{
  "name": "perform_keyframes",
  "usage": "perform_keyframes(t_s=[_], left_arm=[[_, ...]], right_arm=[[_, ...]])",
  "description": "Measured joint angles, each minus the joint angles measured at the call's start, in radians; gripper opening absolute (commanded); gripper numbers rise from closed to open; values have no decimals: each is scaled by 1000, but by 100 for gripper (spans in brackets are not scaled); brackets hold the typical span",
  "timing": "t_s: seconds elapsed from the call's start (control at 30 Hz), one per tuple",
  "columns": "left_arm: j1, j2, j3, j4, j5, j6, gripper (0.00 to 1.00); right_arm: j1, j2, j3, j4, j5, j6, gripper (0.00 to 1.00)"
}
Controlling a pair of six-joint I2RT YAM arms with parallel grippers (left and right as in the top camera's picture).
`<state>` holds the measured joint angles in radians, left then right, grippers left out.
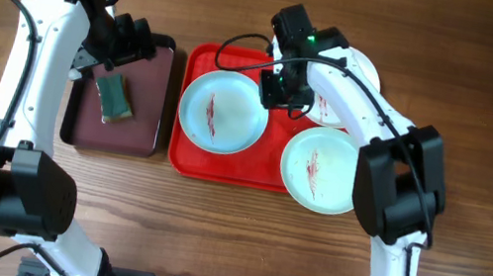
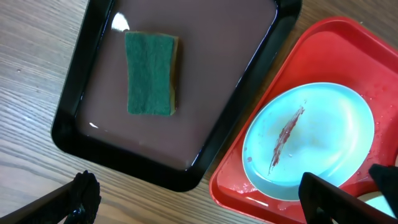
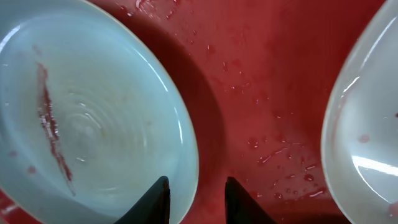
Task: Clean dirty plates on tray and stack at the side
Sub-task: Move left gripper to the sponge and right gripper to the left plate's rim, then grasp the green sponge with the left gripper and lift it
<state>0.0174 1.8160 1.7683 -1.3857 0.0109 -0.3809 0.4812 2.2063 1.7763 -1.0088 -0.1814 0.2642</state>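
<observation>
Only my right wrist view shows right jaws apart astride the smeared blue plate (image 3: 93,124) rim; left jaws apart near sponge (image 2: 151,73).

Three plates (image 1: 223,111), all round — one red tray (image 1: 268,162) and one dark maroon tray (image 1: 137,130), two trays together — plus one green sponge (image 1: 115,96).

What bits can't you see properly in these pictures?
- Overhead: the white plate is mostly hidden under the right arm.
- Right wrist: the pale blue plate is cut off by the edges. Whether the right gripper touches its rim is unclear.
- Left wrist: the left gripper shows only fingertips, cut by the bottom edge.
</observation>
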Motion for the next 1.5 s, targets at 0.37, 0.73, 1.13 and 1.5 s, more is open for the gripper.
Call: perform_keyframes(t_s=[0.37, 0.73, 1.13, 1.5], left_arm=[[0, 0, 0, 3, -3, 0, 100], [0, 0, -6, 2, -7, 0, 98], [112, 6, -389, 384, -51, -135, 86], [120, 6, -589, 655, -50, -130, 88]], right_arm=[[0, 80, -1, 4, -21, 0, 8], [3, 81, -1, 35, -62, 35, 4], [3, 81, -1, 42, -62, 39, 4], [3, 81, -1, 47, -62, 54, 4]])
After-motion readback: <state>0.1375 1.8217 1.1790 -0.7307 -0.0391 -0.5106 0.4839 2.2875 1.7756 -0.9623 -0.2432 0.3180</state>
